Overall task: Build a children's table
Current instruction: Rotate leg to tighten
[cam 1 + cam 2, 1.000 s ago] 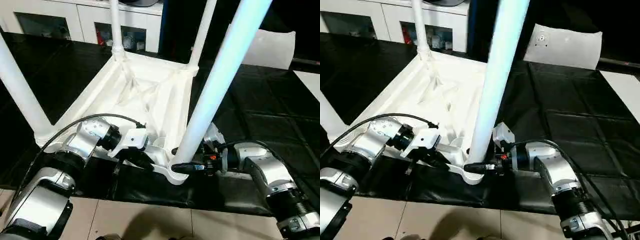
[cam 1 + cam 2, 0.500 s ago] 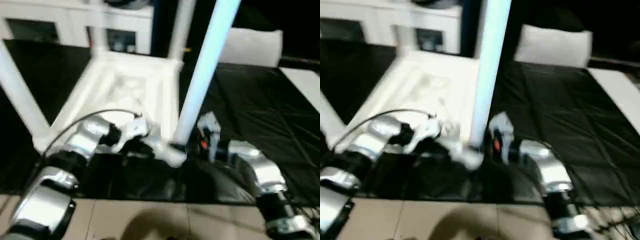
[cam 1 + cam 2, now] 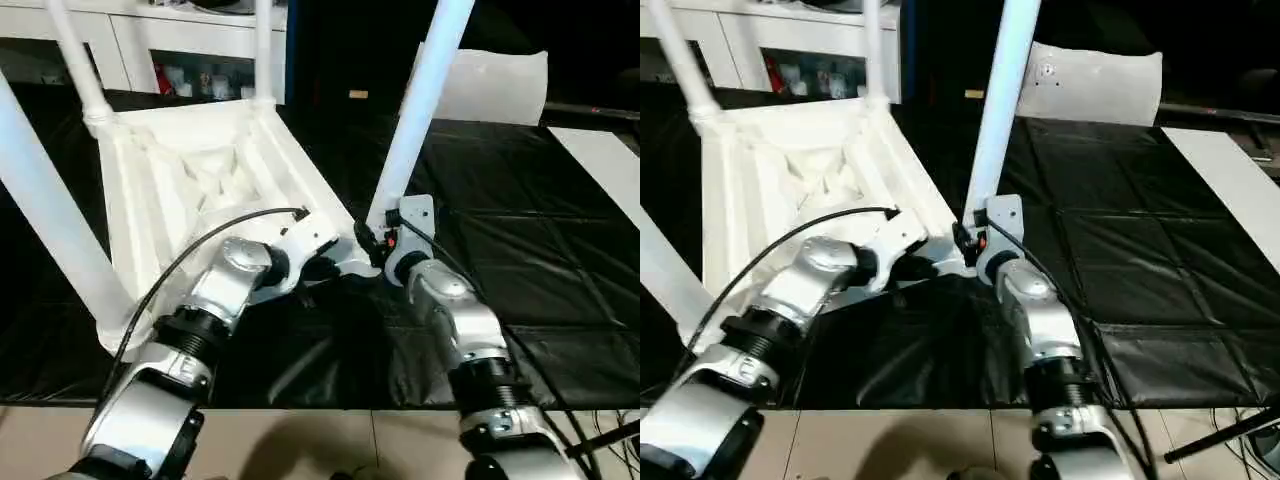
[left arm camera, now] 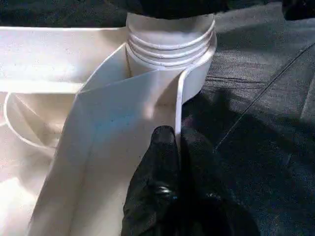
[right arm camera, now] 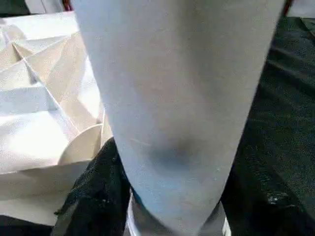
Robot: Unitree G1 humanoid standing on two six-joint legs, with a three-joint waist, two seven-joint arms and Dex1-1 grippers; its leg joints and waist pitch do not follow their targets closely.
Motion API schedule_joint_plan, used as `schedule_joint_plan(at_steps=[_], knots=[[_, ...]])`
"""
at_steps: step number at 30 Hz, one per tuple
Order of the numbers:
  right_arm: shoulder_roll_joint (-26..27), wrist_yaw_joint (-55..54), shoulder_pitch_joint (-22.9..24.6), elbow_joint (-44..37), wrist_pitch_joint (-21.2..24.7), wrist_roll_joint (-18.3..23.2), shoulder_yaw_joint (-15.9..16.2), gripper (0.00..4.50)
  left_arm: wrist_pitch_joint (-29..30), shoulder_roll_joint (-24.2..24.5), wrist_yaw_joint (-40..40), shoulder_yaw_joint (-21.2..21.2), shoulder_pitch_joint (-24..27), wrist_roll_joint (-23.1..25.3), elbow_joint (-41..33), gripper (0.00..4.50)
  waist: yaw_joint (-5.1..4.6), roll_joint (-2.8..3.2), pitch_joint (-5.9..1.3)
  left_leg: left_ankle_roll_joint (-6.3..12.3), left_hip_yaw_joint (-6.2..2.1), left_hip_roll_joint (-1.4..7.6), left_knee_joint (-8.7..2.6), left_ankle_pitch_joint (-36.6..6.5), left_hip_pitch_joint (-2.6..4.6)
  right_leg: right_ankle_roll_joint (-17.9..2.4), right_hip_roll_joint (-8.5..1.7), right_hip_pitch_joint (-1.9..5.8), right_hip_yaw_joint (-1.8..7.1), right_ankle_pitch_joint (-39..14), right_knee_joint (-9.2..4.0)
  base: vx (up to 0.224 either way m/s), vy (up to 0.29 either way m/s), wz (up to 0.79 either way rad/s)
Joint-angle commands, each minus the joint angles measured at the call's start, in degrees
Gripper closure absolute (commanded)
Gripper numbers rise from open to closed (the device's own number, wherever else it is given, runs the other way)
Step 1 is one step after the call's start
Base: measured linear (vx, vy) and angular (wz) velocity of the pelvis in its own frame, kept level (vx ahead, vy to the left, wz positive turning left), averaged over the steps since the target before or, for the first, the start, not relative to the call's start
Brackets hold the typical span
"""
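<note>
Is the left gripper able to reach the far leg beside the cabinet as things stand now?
Probably not: the left gripper is pinched on the tabletop rim at the near corner, and that far leg stands across the whole tabletop.

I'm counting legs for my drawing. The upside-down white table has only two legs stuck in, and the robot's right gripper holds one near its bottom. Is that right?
Not quite. The left eye view shows four legs standing in the tabletop, not two. The rest holds: the right gripper is closed around one leg near its base.
</note>
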Motion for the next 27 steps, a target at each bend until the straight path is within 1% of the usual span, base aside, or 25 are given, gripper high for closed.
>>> schedule_joint_plan(at_steps=[1, 2, 3, 4, 5, 6, 7, 8, 9, 10, 11, 12, 13, 14, 15, 16, 18, 20, 21, 22, 23, 24, 25, 27], knots=[[3.1, 6.5, 1.2, -0.3, 0.1, 2.5, 5.4, 1.67, -2.2, -2.1, 0.4, -2.3, -0.1, -0.2, -2.1, 4.5, 0.25, 1.03, -3.45, 2.07, -0.6, 2.11, -4.03, -6.7, -0.55, -11.1, -4.7, 3.31, 3.34, -10.3, -4.39, 0.0, 0.0, 0.0], [1.1, 9.4, 2.3, -1.5, -1.3, 2.6, 6.0, 1.56, -3.2, -0.8, -2.0, -2.6, 0.6, -0.5, -2.8, 4.5, 0.28, 1.12, -3.51, 2.07, -0.59, 2.14, -4.0, -6.6, -0.5, -11.2, -4.7, 3.33, 3.34, -10.0, -4.31, 0.0, 0.0, 0.0], [-0.6, 11.9, 3.1, -2.5, -2.4, 2.7, 6.5, 1.45, -4.1, 0.2, -3.9, -2.9, 1.1, -0.7, -3.1, 4.5, 0.39, 1.04, -3.58, 2.56, -0.55, 2.14, -3.92, -6.0, -0.63, -11.4, -4.75, 3.54, 3.37, -8.6, -4.23, 0.0, 0.0, 0.0], [-1.0, 12.5, 3.3, -2.7, -2.6, 2.8, 6.7, 1.36, -4.3, 0.5, -4.3, -3.0, 1.2, -0.8, -3.2, 4.5, 0.41, 1.01, -3.65, 2.83, -0.61, 2.17, -3.91, -5.3, -0.69, -11.5, -4.75, 3.66, 3.37, -7.4, -4.05, 0.0, 0.0, 0.0], [-3.2, 15.2, 4.1, -3.7, -4.1, 2.7, 7.0, 1.29, -5.9, 1.9, -6.7, -3.4, 1.6, -1.0, -3.3, 4.5, 0.28, 1.0, -3.7, 3.53, -0.51, 2.19, -3.81, -4.1, -0.69, -12.3, -4.64, 3.6, 3.37, -4.9, -3.75, 0.0, 0.0, 0.0], [-4.5, 16.7, 4.6, -4.1, -5.3, 2.8, 6.8, 1.2, -7.7, 2.9, -8.3, -3.8, 2.0, -1.1, -3.3, 4.5, 0.45, 0.93, -3.74, 4.11, -0.48, 2.13, -3.68, -3.5, -0.78, -12.8, -4.76, 3.78, 3.37, -3.7, -3.61, 0.0, 0.0, 0.0], [-5.5, 18.0, 4.8, -4.3, -6.2, 2.9, 6.7, 1.1, -8.4, 3.5, -9.5, -4.0, 2.3, -1.2, -3.4, 4.5, 0.34, 0.87, -3.67, 4.51, -0.46, 2.14, -3.72, -3.5, -0.87, -13.2, -4.8, 3.8, 3.36, -3.6, -3.65, 0.0, 0.0, 0.0], [-6.6, 19.6, 5.0, -4.5, -6.7, 3.1, 6.4, 1.0, -9.3, 4.1, -10.9, -4.1, 2.6, -1.5, -3.5, 4.5, 0.44, 0.83, -3.69, 4.66, -0.48, 2.18, -3.7, -3.7, -0.76, -13.3, -4.85, 3.77, 3.32, -4.0, -3.72, 0.0, 0.0, 0.0], [-7.7, 21.3, 5.1, -4.6, -6.9, 3.5, 6.0, 1.0, -11.4, 4.8, -12.9, -4.2, 3.0, -2.2, -3.6, 4.5, 0.39, 0.98, -3.66, 4.8, -0.45, 2.24, -3.68, -3.9, -0.76, -13.6, -4.85, 3.75, 3.35, -4.4, -3.65, 0.0, 0.0, 0.0], [-9.1, 23.5, 5.2, -4.7, -7.3, 3.9, 5.9, 0.84, -12.2, 5.6, -14.4, -4.3, 3.3, -2.5, -3.6, 4.5, 0.45, 0.84, -3.61, 4.83, -0.45, 2.24, -3.68, -4.1, -0.73, -13.6, -4.79, 3.86, 3.3, -5.0, -3.8, 0.0, 0.0, 0.0], [-9.1, 23.5, 5.2, -4.7, -7.3, 3.9, 5.9, 0.84, -12.2, 5.6, -14.4, -4.3, 3.3, -2.5, -3.6, 4.5, 0.45, 0.84, -3.61, 4.83, -0.45, 2.24, -3.68, -4.1, -0.73, -13.6, -4.79, 3.86, 3.3, -5.0, -3.8, 0.0, 0.0, 0.0], [-11.4, 27.9, 5.5, -4.9, -7.6, 4.6, 6.2, 0.67, -15.1, 7.0, -17.0, -5.1, 3.4, -2.4, -2.9, 4.5, 0.54, 1.0, -3.44, 4.76, -0.39, 2.34, -3.73, -5.1, -0.51, -13.6, -4.8, 3.5, 3.3, -6.9, -4.0, 0.0, 0.0, 0.0], [-13.6, 32.2, 5.8, -5.1, -8.0, 5.0, 6.8, 0.53, -18.1, 8.5, -19.9, -6.0, 3.4, -2.1, -2.0, 4.5, 0.79, 1.11, -3.46, 4.83, -0.44, 2.27, -3.69, -5.8, -0.45, -13.1, -4.74, 3.52, 3.25, -8.2, -4.11, 0.0, 0.0, 0.0], [-15.2, 36.0, 6.3, -5.7, -8.3, 5.8, 7.5, 0.53, -19.7, 9.1, -21.8, -6.2, 3.2, -2.4, -1.4, 4.5, 0.85, 1.02, -3.4, 4.84, -0.32, 2.45, -3.72, -5.9, -0.34, -13.1, -4.8, 3.45, 3.39, -8.4, -4.12, 0.0, 0.0, 0.0], [-16.7, 39.5, 6.7, -6.2, -8.8, 6.6, 8.2, 0.53, -21.1, 9.6, -23.8, -6.2, 3.1, -3.1, -1.1, 4.5, 1.34, 1.12, -3.33, 5.06, -0.2, 2.47, -3.65, -6.3, -0.25, -12.9, -4.79, 3.41, 3.44, -8.4, -4.18, 0.0, 0.0, 0.0], [-17.9, 42.6, 6.9, -6.6, -8.4, 7.6, 8.6, 0.53, -21.5, 10.0, -25.8, -6.1, 2.8, -3.8, -0.9, 4.5, 1.69, 1.21, -3.36, 4.97, -0.21, 2.53, -3.75, -6.0, -0.16, -13.4, -4.77, 3.26, 3.41, -7.5, -3.94, 0.0, 0.0, 0.0], [-19.2, 46.5, 6.9, -6.6, -7.8, 8.8, 8.9, 0.53, -22.7, 10.8, -29.1, -6.4, 2.3, -4.6, -0.4, 4.5, 1.82, 1.08, -3.41, 4.83, -0.24, 2.67, -3.79, -6.1, -0.11, -14.0, -4.79, 3.24, 3.32, -6.4, -3.71, 0.0, 0.0, 0.0], [-20.0, 49.1, 6.6, -6.3, -7.1, 9.8, 9.1, 0.77, -23.7, 11.6, -31.3, -7.1, 1.8, -4.4, 0.3, 4.5, 1.97, 1.12, -3.5, 4.69, -0.3, 2.6, -3.77, -5.7, -0.2, -14.3, -4.91, 3.39, 3.29, -6.1, -3.63, 0.0, 0.0, 0.0], [-20.5, 50.5, 6.3, -5.9, -7.2, 10.1, 9.4, 0.87, -24.4, 12.0, -32.5, -7.5, 1.6, -4.3, 0.7, 4.5, 2.03, 1.09, -3.46, 4.62, -0.3, 2.63, -3.76, -5.5, -0.19, -14.3, -4.88, 3.33, 3.27, -5.8, -3.56, 0.0, 0.0, 0.0], [-20.9, 52.1, 6.1, -5.6, -7.2, 10.3, 9.7, 0.87, -25.0, 12.3, -33.7, -7.9, 1.4, -4.1, 1.0, 4.5, 2.12, 1.07, -3.52, 4.59, -0.29, 2.62, -3.74, -5.5, -0.14, -14.4, -4.9, 3.35, 3.26, -5.7, -3.53, 0.0, 0.0, 0.0], [-21.6, 54.1, 5.9, -5.3, -7.1, 10.7, 10.2, 0.91, -26.0, 12.7, -35.2, -8.3, 1.1, -4.1, 1.6, 4.5, 2.22, 0.98, -3.48, 4.56, -0.29, 2.53, -3.72, -5.4, -0.26, -14.4, -4.93, 3.41, 3.25, -5.9, -3.56, 0.0, 0.0, 0.0], [-22.5, 56.8, 5.6, -4.8, -7.0, 11.1, 11.1, 1.08, -27.5, 13.1, -37.3, -8.9, 0.6, -4.2, 2.6, 4.5, 2.26, 0.94, -3.53, 4.68, -0.29, 2.5, -3.71, -5.5, -0.26, -14.2, -4.94, 3.47, 3.24, -6.3, -3.61, 0.0, 0.0, 0.0], [-22.5, 56.8, 5.6, -4.8, -7.0, 11.1, 11.1, 1.21, -27.5, 13.1, -37.3, -8.9, 0.6, -4.2, 2.6, 4.5, 2.38, 0.96, -3.51, 4.68, -0.26, 2.55, -3.7, -5.2, -0.19, -14.1, -4.94, 3.44, 3.24, -6.4, -3.61, 0.0, 0.0, 0.0], [-24.0, 60.6, 4.9, -3.8, -7.4, 11.0, 12.5, 1.31, -29.5, 13.4, -40.5, -9.5, 0.0, -4.3, 3.5, 4.5, 2.74, 0.98, -3.57, 4.68, -0.22, 2.6, -3.66, -4.4, -0.17, -14.3, -4.92, 3.47, 3.18, -5.3, -3.43, 0.0, 0.0, 0.0]])
